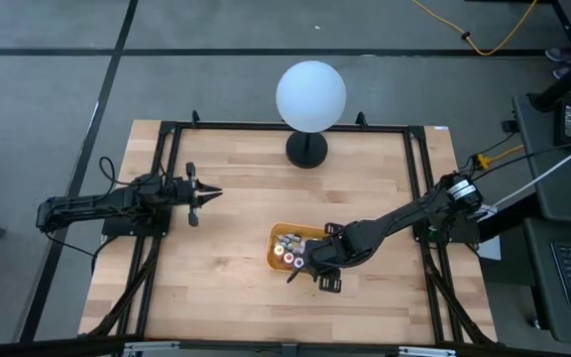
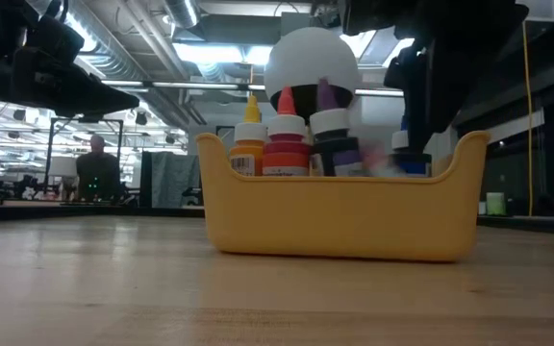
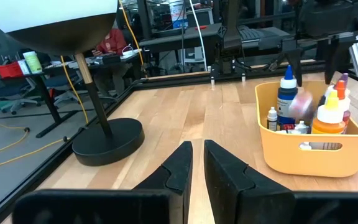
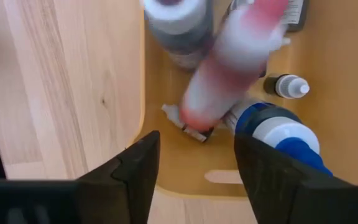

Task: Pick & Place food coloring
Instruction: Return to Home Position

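A yellow bin (image 1: 278, 260) on the table holds the food coloring bottles. In the low view an orange bottle (image 2: 249, 144), a red one (image 2: 285, 144) and a purple one (image 2: 333, 135) stand upright in it. My right gripper (image 4: 196, 146) hovers open just above the bin's near-right end. Below it a pink bottle (image 4: 229, 68) shows smeared and tilted inside the bin, free of both fingers, beside a blue bottle (image 4: 281, 134) and a small dark dropper bottle (image 4: 288, 86). My left gripper (image 1: 208, 193) waits shut, well to the bin's left.
A lamp with a white globe (image 1: 310, 94) stands on a black round base (image 1: 306, 149) near the table's far edge, behind the bin. A black frame (image 1: 419, 188) runs round the tabletop. Bare wood lies between my left gripper and the bin (image 3: 303, 155).
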Robot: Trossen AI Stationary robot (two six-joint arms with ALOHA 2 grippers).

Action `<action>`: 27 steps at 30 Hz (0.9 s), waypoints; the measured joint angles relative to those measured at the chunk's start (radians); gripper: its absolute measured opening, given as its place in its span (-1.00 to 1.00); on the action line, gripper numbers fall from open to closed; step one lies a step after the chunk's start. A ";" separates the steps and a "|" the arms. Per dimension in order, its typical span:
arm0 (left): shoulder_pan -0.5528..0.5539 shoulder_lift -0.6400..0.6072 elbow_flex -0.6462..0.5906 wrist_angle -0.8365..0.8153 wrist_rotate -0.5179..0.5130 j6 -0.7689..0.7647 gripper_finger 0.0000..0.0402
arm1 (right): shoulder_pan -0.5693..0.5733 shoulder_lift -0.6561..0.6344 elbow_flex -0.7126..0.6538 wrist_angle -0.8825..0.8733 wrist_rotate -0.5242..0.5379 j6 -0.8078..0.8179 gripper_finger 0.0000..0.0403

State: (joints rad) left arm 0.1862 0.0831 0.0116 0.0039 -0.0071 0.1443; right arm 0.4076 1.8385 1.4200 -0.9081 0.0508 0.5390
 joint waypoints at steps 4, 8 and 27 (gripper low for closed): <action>0.000 0.000 0.000 0.000 0.000 0.000 -0.81 | 0.000 0.000 0.000 0.000 0.000 -0.001 0.10; 0.000 0.000 0.000 0.000 0.000 0.000 -0.80 | 0.000 0.000 0.000 0.000 0.000 -0.002 0.12; 0.000 0.000 0.000 0.000 0.000 0.000 -0.82 | 0.153 -0.308 0.105 0.013 0.459 -0.324 0.11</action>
State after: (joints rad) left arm 0.1860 0.0833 0.0116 0.0040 -0.0071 0.1443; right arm 0.5610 1.5303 1.5252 -0.8954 0.5095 0.2146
